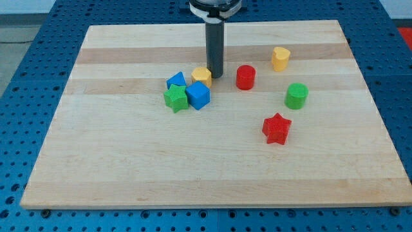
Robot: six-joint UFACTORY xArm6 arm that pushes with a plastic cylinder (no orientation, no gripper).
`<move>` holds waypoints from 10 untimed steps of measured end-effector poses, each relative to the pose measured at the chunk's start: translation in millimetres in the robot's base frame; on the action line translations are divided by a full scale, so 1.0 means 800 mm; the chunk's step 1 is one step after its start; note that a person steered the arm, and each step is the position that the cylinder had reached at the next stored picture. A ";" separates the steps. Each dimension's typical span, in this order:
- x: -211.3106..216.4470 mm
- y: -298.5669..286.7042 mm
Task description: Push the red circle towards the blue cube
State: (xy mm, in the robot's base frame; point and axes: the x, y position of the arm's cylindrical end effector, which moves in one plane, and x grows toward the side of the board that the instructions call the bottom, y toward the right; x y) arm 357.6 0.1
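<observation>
The red circle [245, 77] stands right of the board's middle, toward the view's top. The blue cube [198, 95] lies to its left and a little lower, in a tight cluster with a green star [176, 98], a second blue block [176, 81] and a yellow block [202, 75]. My tip [215, 76] is down on the board, touching or nearly touching the yellow block's right side, about 35 px left of the red circle and just above the blue cube. The rod rises from the tip to the view's top.
A yellow block [280, 58] sits up and to the right of the red circle. A green cylinder [297, 96] is at the right. A red star [277, 128] lies below it. The wooden board [129, 174] ends on blue perforated table.
</observation>
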 end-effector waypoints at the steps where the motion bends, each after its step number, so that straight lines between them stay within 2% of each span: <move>1: 0.000 -0.004; 3: 0.000 -0.008; 8: -0.009 0.167; 9: 0.014 0.167; 10: 0.022 0.131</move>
State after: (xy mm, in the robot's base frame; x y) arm 375.1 105.2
